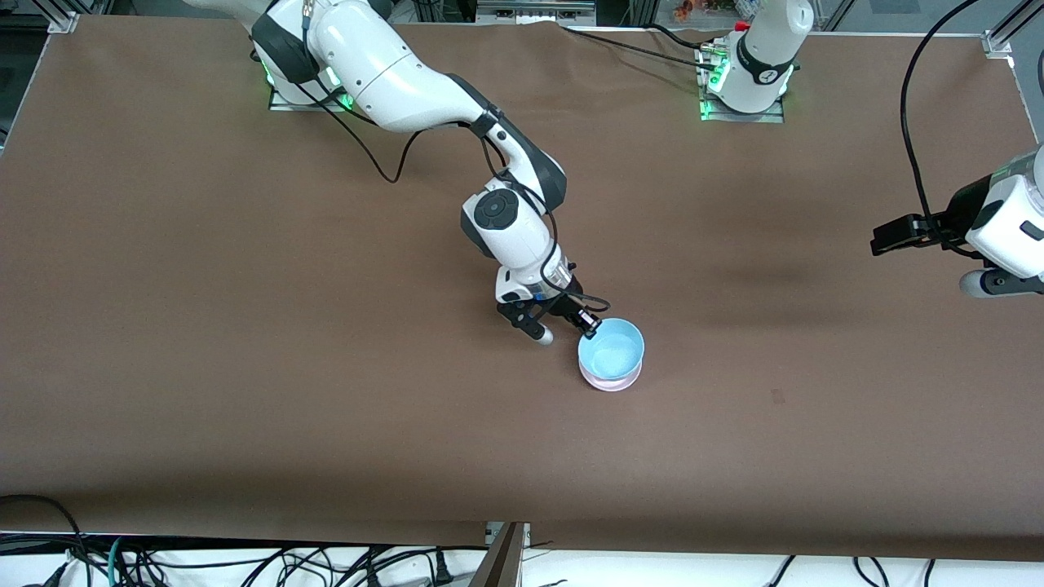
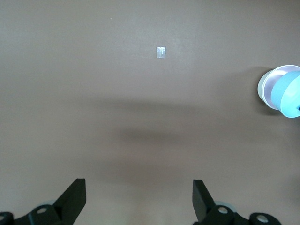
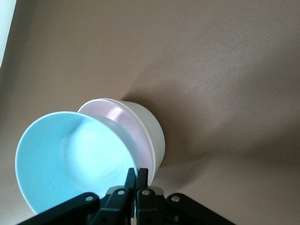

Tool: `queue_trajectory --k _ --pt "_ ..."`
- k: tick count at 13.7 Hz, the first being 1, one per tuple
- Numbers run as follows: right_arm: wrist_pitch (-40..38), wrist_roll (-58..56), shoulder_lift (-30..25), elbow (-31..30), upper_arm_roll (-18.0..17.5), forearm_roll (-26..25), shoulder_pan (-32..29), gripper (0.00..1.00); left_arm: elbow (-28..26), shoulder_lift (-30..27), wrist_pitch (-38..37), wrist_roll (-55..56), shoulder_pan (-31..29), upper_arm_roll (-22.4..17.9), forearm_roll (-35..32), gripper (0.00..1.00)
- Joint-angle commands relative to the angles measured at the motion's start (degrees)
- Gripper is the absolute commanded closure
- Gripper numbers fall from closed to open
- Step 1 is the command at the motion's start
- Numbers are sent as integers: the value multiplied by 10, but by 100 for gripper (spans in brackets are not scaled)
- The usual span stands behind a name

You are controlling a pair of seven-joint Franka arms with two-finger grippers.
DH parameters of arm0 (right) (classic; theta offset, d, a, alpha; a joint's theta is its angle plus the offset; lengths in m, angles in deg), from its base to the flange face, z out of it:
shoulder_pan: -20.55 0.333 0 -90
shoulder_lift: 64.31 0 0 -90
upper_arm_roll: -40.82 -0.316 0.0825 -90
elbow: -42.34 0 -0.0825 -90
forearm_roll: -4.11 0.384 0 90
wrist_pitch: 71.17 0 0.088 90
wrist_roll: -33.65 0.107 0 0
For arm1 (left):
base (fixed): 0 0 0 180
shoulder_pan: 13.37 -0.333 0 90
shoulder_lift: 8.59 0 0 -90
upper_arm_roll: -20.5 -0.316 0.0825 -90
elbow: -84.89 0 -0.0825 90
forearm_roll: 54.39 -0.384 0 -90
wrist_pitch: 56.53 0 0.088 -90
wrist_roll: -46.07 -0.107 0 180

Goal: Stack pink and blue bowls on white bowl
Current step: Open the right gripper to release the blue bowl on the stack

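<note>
Right gripper (image 3: 136, 182) pinched on the blue bowl (image 1: 612, 349) rim, tilted over the pink bowl (image 3: 136, 129). Best lowered level, centred, then released gently. Glossy sky-blue, sitting in pale pink, nested in the white bowl (image 3: 152, 131), mid-surface (image 1: 245, 367). Left gripper (image 2: 139, 199) spread wide, waiting over its own end.

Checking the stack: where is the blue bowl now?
The blue bowl sits near the table's middle, tilted in the pink bowl, its rim pinched by the right claw.
</note>
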Motion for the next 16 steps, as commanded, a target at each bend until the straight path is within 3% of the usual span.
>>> queue_trajectory --k 1,4,14,15,16 --pt "-7 -9 13 19 4 -27 3 100 -1 -3 -3 -8 -3 0 12 0" --pt "-42 -15 11 18 4 -59 0 100 -1 -3 -3 -8 -3 0 12 0" --pt "-67 -19 8 22 6 -73 -1 100 -1 -3 -3 -8 -4 0 12 0" --pt "-67 -19 7 23 5 -73 -1 98 -1 -3 -3 -8 -4 0 12 0" --pt "-67 -19 7 22 5 -73 -1 80 -1 -3 -3 -8 -4 0 12 0"
